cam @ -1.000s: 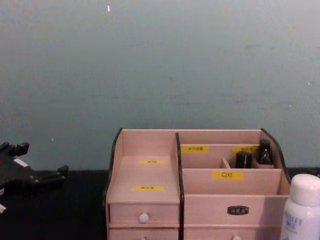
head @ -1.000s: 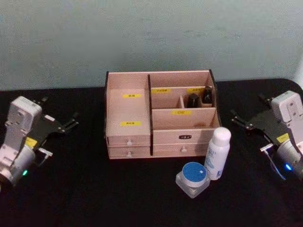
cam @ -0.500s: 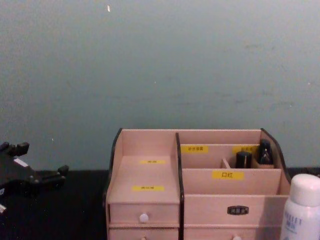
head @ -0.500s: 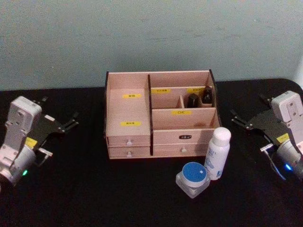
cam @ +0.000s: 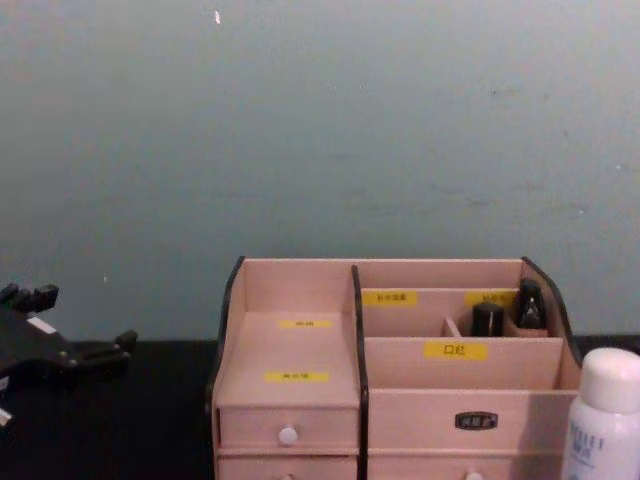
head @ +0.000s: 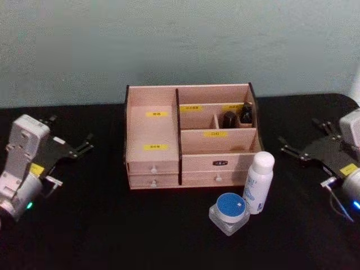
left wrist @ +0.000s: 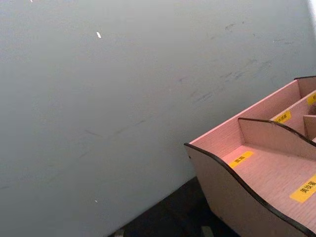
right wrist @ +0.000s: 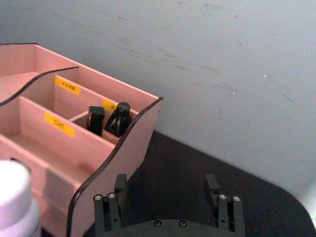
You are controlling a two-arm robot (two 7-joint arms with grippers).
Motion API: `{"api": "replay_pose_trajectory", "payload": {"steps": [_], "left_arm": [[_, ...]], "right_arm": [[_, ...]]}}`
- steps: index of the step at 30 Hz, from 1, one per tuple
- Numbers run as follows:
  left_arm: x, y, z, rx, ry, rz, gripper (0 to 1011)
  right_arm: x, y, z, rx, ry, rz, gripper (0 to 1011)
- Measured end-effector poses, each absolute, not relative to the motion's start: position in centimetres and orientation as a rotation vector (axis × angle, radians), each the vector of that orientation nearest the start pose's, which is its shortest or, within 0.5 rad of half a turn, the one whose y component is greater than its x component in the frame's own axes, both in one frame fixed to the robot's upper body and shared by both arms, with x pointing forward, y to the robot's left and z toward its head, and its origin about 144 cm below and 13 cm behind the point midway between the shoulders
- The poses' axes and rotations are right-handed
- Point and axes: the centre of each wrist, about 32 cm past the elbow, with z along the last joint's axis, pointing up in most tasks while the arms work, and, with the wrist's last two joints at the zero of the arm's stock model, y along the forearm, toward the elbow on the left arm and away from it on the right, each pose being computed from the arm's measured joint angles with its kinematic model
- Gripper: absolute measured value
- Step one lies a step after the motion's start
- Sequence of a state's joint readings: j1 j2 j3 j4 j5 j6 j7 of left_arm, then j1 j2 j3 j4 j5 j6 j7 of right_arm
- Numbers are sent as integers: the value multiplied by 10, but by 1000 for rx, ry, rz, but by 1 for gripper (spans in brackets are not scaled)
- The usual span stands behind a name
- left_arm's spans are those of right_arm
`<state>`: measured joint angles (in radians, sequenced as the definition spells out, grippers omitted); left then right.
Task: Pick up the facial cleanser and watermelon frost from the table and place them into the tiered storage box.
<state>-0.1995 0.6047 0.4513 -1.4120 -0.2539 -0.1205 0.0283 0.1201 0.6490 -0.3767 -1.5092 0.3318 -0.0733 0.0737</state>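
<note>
The tiered storage box [head: 153,130], pale pink wood with yellow labels and white-knobbed drawers, stands mid-table; it also shows as box [cam: 290,385], box [right wrist: 103,148] and box [left wrist: 256,170]. Just in front of its right end stand a white bottle with blue print [head: 259,182], also bottle [cam: 602,420] and bottle [right wrist: 15,202], and a clear jar with a blue lid [head: 229,212]. I cannot tell which is the facial cleanser and which the watermelon frost. My left gripper [head: 70,130], gripper [cam: 75,320], hangs open, left of the box. Open too, my right gripper [head: 304,138], gripper [right wrist: 168,197], is right of it.
Two small dark bottles [head: 236,117] stand in the box's back right compartment. A black cloth [head: 112,225] covers the table, and a grey-green wall [head: 180,39] rises close behind the box.
My right gripper has drawn back to the right, away from the box. The left arm, the box, the bottle and the jar have not moved.
</note>
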Motion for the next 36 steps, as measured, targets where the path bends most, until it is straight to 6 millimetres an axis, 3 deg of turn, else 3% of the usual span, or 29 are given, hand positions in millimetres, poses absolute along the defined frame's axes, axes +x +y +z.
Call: {"api": "replay_pose_trajectory", "payload": {"steps": [11, 19, 26, 36], "left_arm": [[489, 310, 1140, 304, -285, 1248, 1001], [489, 310, 1140, 304, -285, 1248, 1001], [489, 310, 1140, 304, -285, 1248, 1001], [489, 310, 1140, 304, -285, 1248, 1001]], "right_arm": [[439, -352, 1167, -289, -149, -1075, 1000], [421, -365, 1172, -289, -93, -889, 1000], [418, -364, 1172, -282, -64, -778, 1000], [426, -345, 1167, -252, -11, -739, 1000]]}}
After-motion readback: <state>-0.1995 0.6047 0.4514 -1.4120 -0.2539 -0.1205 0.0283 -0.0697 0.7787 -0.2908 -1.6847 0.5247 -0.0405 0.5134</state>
